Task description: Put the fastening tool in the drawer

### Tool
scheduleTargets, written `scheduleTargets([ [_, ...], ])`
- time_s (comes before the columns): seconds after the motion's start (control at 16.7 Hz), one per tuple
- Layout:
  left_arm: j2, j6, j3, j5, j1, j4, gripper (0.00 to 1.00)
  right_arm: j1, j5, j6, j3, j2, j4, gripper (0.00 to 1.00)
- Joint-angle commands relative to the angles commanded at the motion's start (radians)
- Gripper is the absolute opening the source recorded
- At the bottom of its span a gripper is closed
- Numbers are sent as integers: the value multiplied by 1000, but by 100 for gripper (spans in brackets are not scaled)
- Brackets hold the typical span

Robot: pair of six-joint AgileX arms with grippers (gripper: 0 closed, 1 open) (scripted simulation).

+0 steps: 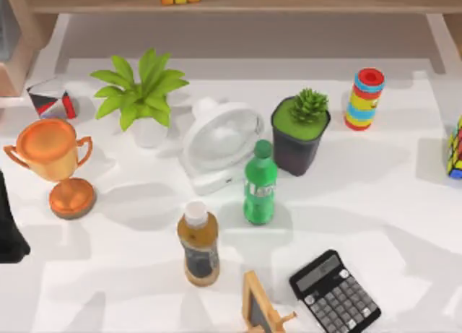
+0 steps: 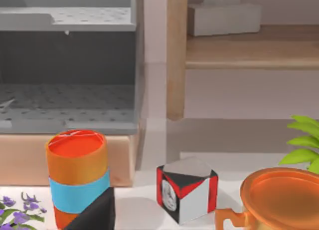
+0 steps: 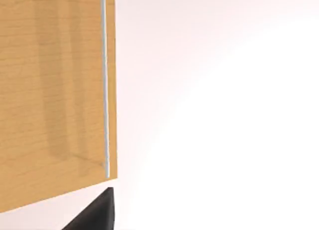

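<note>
No writing can be read anywhere. The pale label on the green bottle (image 1: 260, 183) and the dark one on the brown bottle (image 1: 198, 246) are both too blurred to make out.

From above, the white table (image 1: 404, 203) carries a white fan (image 1: 220, 141) near its centre. A leafy plant (image 1: 141, 94) stands at the fan's 10 o'clock and an orange trophy (image 1: 54, 159) at its 9 o'clock. A dark pot with a succulent (image 1: 299, 134) stands at the fan's 3 o'clock. The black calculator (image 1: 336, 293) lies at the table's 5 o'clock. A small framed board (image 1: 258, 308) beside it is cut off by the picture's lower edge.

My left arm (image 1: 9, 225) is a dark shape at the table's 9 o'clock edge, mostly cut off. Its wrist camera faces an open grey drawer unit (image 2: 70, 65), with an orange-and-blue cylinder (image 2: 77, 175) and a red, black and white cube (image 2: 187, 190) nearer. A dark corner of my left gripper (image 2: 94, 212) shows, and I cannot tell whether it is open or closed.

My right gripper (image 3: 94, 212) sits close beside a wooden panel (image 3: 55, 90). I cannot tell its state either.
</note>
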Motion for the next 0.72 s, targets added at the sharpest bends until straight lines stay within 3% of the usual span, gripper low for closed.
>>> scheduleTargets([
  [0.36, 0, 0, 0, 0, 0, 0, 100, -82, -110, -204, 54, 379, -27, 100],
  [0.72, 0, 0, 0, 0, 0, 0, 100, -104, -201, -318, 96, 635, -85, 100],
])
